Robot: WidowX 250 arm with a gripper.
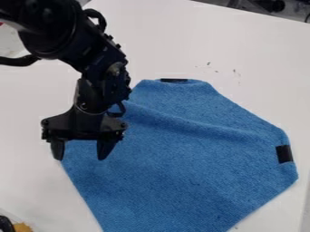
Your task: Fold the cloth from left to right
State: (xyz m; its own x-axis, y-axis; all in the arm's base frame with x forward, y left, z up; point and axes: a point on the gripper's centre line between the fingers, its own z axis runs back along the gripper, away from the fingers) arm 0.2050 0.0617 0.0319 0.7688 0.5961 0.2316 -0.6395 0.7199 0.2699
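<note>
The blue cloth [181, 172] lies on the white table, spread out, with a low ridge running across its upper part. A black patch sits at its top edge and another at its right edge; its lower end runs out of the view. Over the cloth's left edge hangs the black gripper [81, 152], pointing down, its two fingers wide apart with nothing held between them. The arm covers part of the cloth's upper left side.
The white table [254, 68] has a few dark specks above the cloth. At the lower left corner is a partly visible black and orange-yellow object [23, 227]. Dark items stand beyond the table's far edge at the top right.
</note>
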